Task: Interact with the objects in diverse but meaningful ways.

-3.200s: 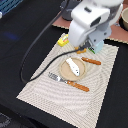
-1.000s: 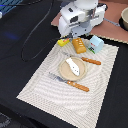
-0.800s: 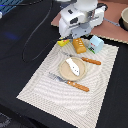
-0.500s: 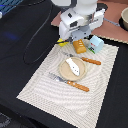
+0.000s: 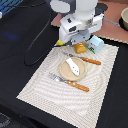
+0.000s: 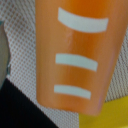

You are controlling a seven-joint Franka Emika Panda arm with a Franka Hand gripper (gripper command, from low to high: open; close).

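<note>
My gripper hangs low over the far edge of the placemat, right above the orange bread-like block. The block, with white stripes, fills the wrist view, very close. No fingers show there, so I cannot tell if they are open or shut. A corner of the yellow block shows beside the orange one. In the exterior view my hand hides part of it. The pale blue house-shaped carton stands just to the exterior view's right of the orange block. The white paddle-like piece lies on the tan plate.
A woven beige placemat lies on the black table. An orange-handled knife and fork flank the plate. A black cable loops at the exterior view's left. A bowl sits on a brown surface at the far right.
My arm has swung from the exterior view's right to over the blocks and come down closer to the orange block. The objects on the mat have not moved.
</note>
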